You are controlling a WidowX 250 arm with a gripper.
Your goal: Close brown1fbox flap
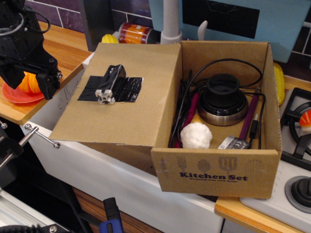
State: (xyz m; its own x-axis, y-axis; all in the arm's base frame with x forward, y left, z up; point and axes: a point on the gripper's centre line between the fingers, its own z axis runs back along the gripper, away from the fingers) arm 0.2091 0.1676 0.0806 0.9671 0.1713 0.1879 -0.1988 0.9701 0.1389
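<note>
Still open, flap (116,94) lying flat, extending left

Wooden counter (58,46), purple-tiled wall (73,17)

Room is open left of the flap (116,94); grey-white block (110,85) protrudes.

The flap (116,94) lies open left of the brown1fbox (223,170), the claw (46,80) just beyond its left edge
</note>
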